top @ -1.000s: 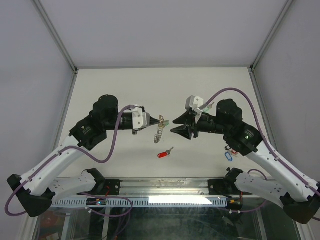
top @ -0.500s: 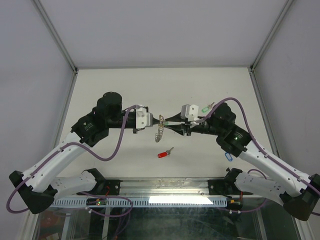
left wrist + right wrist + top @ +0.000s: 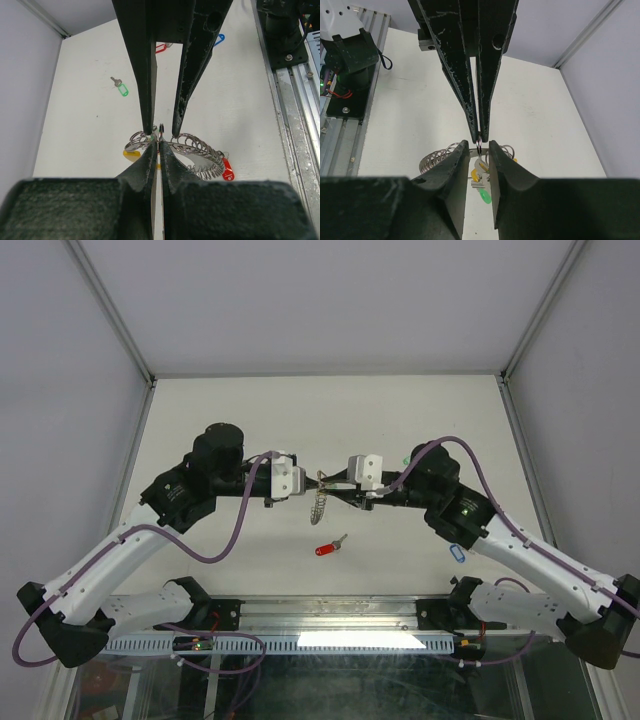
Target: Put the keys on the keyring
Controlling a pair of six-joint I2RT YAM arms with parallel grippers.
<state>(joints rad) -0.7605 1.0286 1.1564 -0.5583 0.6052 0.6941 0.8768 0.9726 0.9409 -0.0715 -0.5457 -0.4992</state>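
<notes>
1. Over the white tabletop, seen from the overhead camera, the left gripper is pinched tight on the top of the keyring. The keyring is a silvery coiled wire loop that hangs clear of the surface. The right gripper meets it nose to nose at the keyring's top, its jaws narrowly parted. A red-tagged key lies nearer the arm bases than the keyring, well apart from it.
2. From the left wrist camera, black, rough-grained fingers clamp the thin wire, and the right gripper's fingertips straddle them. A yellow tag sits against the keyring, and a green-tagged key lies on the table beyond it.
3. From the right wrist camera, a slim gap shows on either side of the wire, so nothing is gripped there. I'd judge this to be a handover of the keyring from left to right. Next, the right jaws need to nip the wire just beside the left's hold so that the left can let go.
</notes>
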